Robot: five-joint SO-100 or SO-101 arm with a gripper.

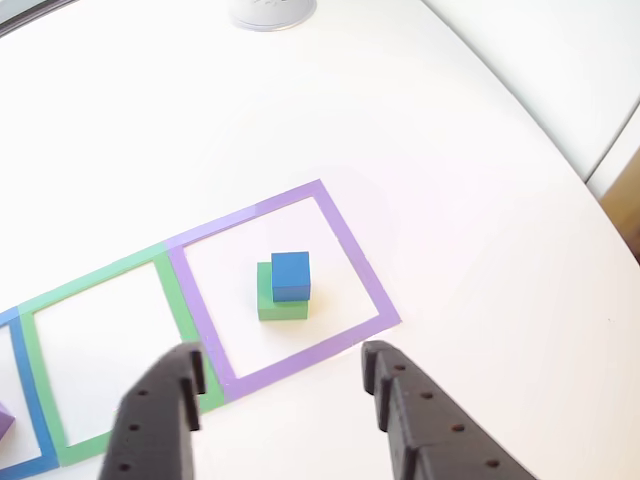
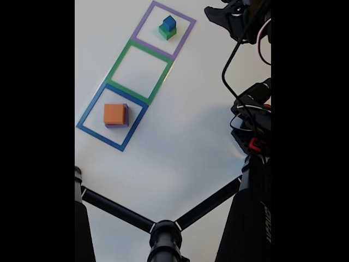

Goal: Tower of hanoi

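My white table (image 1: pixel 480 150) carries three taped squares in a row: purple (image 1: pixel 347 250) under a green block (image 1: pixel 266 302), green (image 2: pixel 121 60) bare, blue (image 2: pixel 89 112) under a purple block (image 2: pixel 126 114).

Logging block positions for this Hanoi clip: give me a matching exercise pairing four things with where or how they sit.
Things:
1. blue block
2. green block
3. orange block
4. green square

Places or states:
A. holds no block
B. directly on the table, in the purple square
C. on a purple block, in the blue square
D. top of the stack in the purple square

Pairs: 1-D, 2-B, 3-C, 4-A
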